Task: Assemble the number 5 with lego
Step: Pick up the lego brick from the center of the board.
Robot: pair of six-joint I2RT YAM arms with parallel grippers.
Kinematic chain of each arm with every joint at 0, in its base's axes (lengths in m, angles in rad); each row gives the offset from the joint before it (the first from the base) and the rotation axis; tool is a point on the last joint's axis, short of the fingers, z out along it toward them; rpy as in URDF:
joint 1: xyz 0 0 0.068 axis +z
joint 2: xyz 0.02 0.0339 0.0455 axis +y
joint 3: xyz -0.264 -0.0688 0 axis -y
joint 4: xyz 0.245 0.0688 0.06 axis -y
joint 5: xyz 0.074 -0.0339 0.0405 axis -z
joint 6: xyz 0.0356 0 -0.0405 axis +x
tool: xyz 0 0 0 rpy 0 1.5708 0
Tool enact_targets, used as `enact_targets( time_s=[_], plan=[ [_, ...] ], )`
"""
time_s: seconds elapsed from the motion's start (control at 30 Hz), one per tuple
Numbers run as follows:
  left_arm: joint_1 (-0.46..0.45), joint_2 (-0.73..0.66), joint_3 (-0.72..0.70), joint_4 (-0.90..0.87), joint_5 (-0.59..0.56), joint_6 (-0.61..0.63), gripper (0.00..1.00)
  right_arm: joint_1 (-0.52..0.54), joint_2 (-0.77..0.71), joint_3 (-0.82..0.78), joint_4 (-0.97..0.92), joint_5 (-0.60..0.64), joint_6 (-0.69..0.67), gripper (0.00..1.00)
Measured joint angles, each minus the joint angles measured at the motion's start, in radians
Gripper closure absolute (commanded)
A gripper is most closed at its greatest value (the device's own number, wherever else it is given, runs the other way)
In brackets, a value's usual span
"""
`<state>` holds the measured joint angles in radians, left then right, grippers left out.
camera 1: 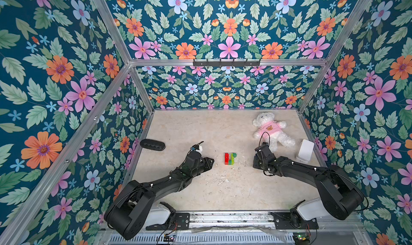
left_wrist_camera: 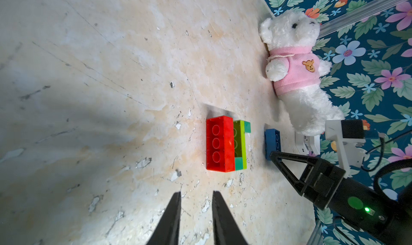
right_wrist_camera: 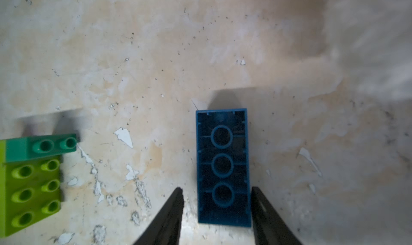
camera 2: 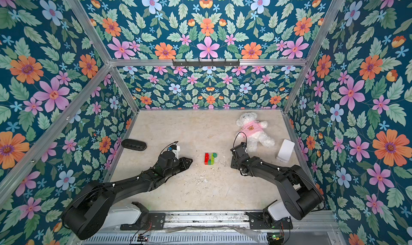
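A partial lego stack (camera 1: 230,158) (camera 2: 210,158) lies on its side mid-floor: a long red brick (left_wrist_camera: 219,143), a lime one (right_wrist_camera: 29,188) and small dark-green pieces (right_wrist_camera: 40,147). To its right a loose blue brick (right_wrist_camera: 223,166) (left_wrist_camera: 272,141) lies upside down, hollow underside facing the right wrist camera. My right gripper (right_wrist_camera: 216,190) (camera 1: 258,162) straddles its near end, open, with one finger against it and a gap at the other. My left gripper (left_wrist_camera: 196,192) (camera 1: 211,161) sits left of the stack, jaws slightly apart and empty. The blue brick is hidden in both top views.
A white teddy in a pink shirt (camera 1: 270,128) lies at the back right, close behind the right arm. A white box (camera 1: 305,151) stands by the right wall. A black oval object (camera 1: 152,144) rests near the left wall. The floor is worn and flaked.
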<state>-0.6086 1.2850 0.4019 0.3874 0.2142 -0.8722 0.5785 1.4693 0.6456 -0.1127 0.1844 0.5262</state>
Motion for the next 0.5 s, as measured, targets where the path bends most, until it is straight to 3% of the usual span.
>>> enact_targets(
  time_s=[0.37, 0.5],
  plan=[
    [0.0, -0.003, 0.006, -0.018, -0.003, 0.007, 0.71, 0.013, 0.023, 0.015, -0.011, 0.053, -0.008, 0.78],
    [0.0, -0.013, 0.022, -0.033, -0.006, 0.007, 0.65, 0.027, 0.014, 0.023, -0.034, 0.068, -0.023, 0.79]
  ],
)
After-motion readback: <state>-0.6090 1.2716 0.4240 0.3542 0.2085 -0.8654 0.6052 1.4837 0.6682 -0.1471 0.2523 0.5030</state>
